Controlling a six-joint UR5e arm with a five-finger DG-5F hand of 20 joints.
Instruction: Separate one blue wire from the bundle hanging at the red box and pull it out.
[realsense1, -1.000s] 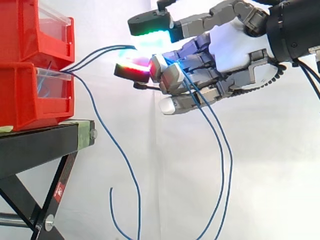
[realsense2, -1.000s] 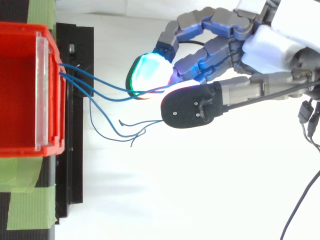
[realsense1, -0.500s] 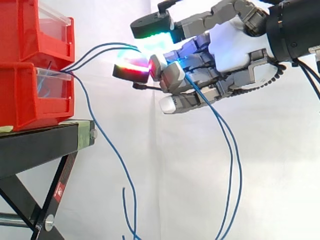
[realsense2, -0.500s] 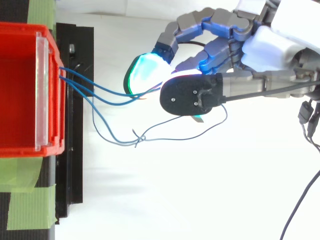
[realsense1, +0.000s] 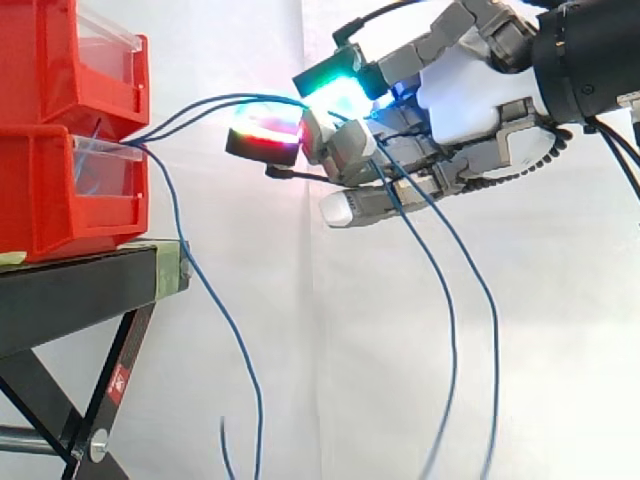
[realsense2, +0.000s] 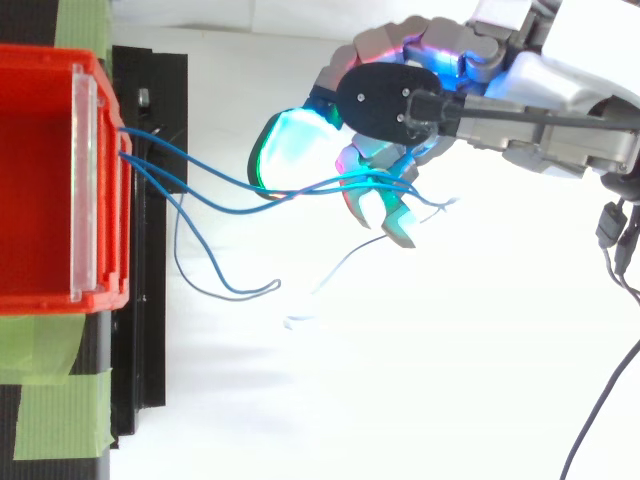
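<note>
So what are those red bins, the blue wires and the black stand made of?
The bins look like moulded plastic, smooth and slightly glossy, with clear plastic front panels. The wires seem to have thin blue plastic insulation. They are flexible, since they droop in loose curves, and their core is hidden. The stand is probably painted metal, matte black, with bolted legs.

Blue wires (realsense1: 240, 97) span the gap beside red bins (realsense1: 50, 190).

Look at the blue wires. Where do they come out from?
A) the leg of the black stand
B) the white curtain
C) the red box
C: the blue wires run from the front of the red box across to the hand, whose fingers curl around them.
</note>
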